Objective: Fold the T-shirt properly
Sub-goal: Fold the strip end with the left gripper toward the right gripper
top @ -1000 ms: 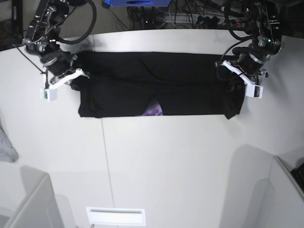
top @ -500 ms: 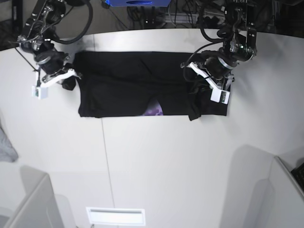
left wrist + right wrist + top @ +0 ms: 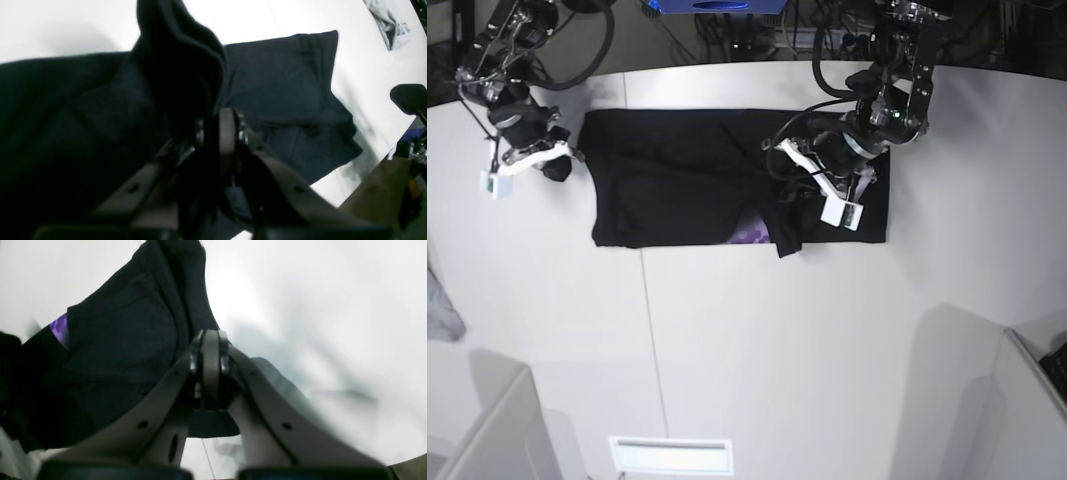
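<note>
Upper half of the base view: T-shirt (image 3: 677, 175) spread black across the white table (image 3: 757, 340), purple print peeking at its lower edge. Mid-fold, judged: one end of the shirt being carried over the body toward frame left. Left gripper (image 3: 812, 190), right of centre in base view, clamped on a bunched fold of fabric, cloth draped over the jaws in the left wrist view (image 3: 213, 140). Right gripper (image 3: 552, 165), upper left, jaws pressed together (image 3: 210, 360); sits at the shirt's edge, cannot tell if any cloth is pinched. Next likely: lay the carried end flat, edges aligned, then release. Small grey cloth (image 3: 439, 305) at left edge, well apart
</note>
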`<state>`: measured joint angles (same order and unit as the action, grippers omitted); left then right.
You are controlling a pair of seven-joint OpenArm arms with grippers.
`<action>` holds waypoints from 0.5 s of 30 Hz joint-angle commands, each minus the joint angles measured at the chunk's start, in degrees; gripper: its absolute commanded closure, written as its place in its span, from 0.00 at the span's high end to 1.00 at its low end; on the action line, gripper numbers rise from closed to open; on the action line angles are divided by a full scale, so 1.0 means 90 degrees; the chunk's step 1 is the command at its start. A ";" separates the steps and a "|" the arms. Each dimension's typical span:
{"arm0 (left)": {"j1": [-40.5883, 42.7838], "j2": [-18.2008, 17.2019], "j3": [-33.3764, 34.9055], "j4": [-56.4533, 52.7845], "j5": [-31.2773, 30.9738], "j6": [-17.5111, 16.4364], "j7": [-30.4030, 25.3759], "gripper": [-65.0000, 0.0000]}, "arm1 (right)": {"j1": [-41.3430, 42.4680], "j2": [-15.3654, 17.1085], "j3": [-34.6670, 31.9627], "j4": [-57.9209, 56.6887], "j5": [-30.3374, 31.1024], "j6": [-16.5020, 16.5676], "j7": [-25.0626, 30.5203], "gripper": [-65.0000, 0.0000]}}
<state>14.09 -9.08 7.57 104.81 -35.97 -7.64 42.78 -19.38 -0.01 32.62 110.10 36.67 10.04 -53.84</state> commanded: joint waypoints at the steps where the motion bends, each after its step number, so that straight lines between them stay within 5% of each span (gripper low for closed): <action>1: -0.0066 -0.0031 -0.0006 0.0032 -0.0072 -0.0035 -0.0099 0.00 | 0.0028 0.0055 0.0014 0.0098 0.0082 0.0051 0.0107 0.00; 15: -0.0124 -0.0031 0.0003 -0.0095 -0.0072 -0.0035 -0.0099 0.05 | 0.0077 0.0065 -0.0015 0.0089 0.0082 0.0051 0.0137 0.00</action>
<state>13.37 -9.23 7.70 102.98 -35.88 -7.49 43.05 -18.94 0.01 32.36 110.10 36.67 10.04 -53.69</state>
